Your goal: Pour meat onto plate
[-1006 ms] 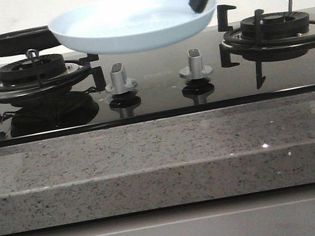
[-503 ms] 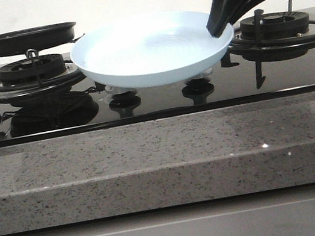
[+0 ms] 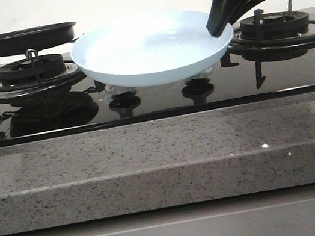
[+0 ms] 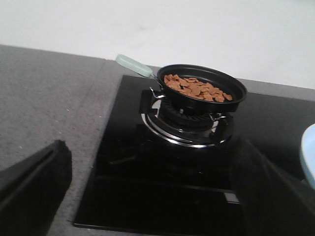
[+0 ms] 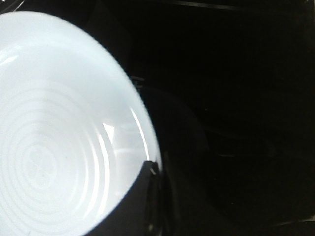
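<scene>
The pale blue-white plate (image 3: 151,49) hangs low over the middle of the stove, tilted slightly, just above the knobs. My right gripper (image 3: 217,25) is shut on its right rim. In the right wrist view the plate (image 5: 59,147) is bare and the gripper (image 5: 155,169) pinches its edge. The meat (image 4: 197,88), several light-brown chips, lies in the black frying pan (image 4: 197,104) on the left burner. That pan also shows in the front view (image 3: 24,39). My left gripper (image 4: 152,191) is open and empty, in front of the pan and apart from it.
The pan's pale green handle (image 4: 134,65) points to the back left. The right burner grate (image 3: 276,27) stands just right of the plate. The grey granite counter edge (image 3: 165,159) runs along the front. The plate's edge shows in the left wrist view (image 4: 309,152).
The right gripper carried the plate to the right and down, from above the knobs to low over them. In the last half second nothing visibly moved.
</scene>
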